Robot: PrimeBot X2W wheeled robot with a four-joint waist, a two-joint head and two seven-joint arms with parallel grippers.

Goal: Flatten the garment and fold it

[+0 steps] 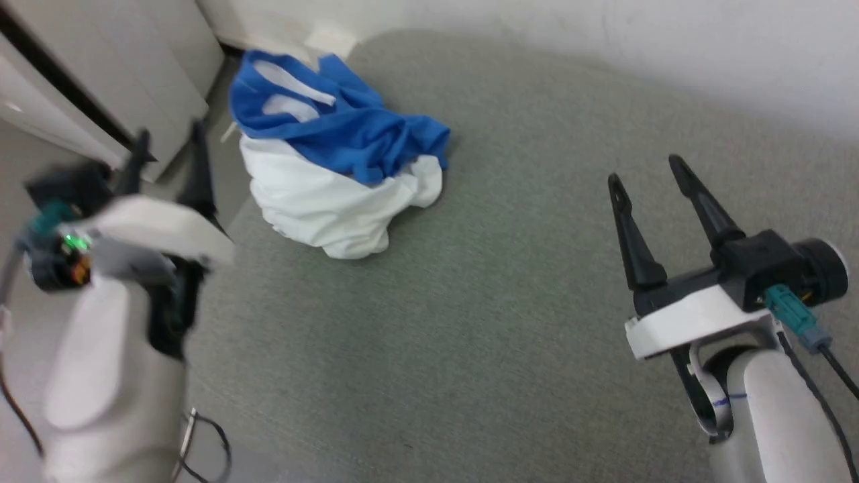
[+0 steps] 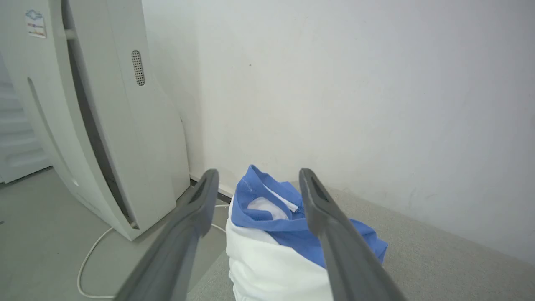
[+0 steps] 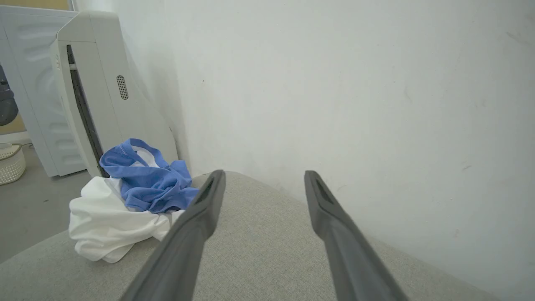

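Grey fabric-covered desk (image 1: 470,302) under a plain white wall (image 1: 671,54), far edge along that wall, left edge dropping to a pale floor (image 2: 37,234). At the desk's far left corner, the garment (image 1: 335,168): a crumpled heap, blue sleeves and trim on top, white body bunched below, one side close to the left edge. Wide bare stretch of desk to the right of the heap and in front of it, reaching across to the right gripper (image 1: 644,171).

Blurred in the head view, the left gripper (image 1: 169,141) at the desk's left edge, just beside the heap and apart from it, fingers (image 2: 184,234) spread and holding nothing. Well apart from the heap, above bare desk, the right gripper, also spread and empty.

Added from the left wrist: the heap framed between the two fingers, collar opening upward. To its left, a tall white appliance (image 2: 125,146) on the floor, with a dark slot down its front and a small vent grille beside the slot. A white cable (image 2: 87,259) looping over the floor at its foot.

Added from the right wrist: the desk's rounded corner, the heap off to the left of the fingers, and the appliance behind it. At that view's far left, a pale woven basket (image 3: 10,167) on the floor. Cannot tell what is inside.
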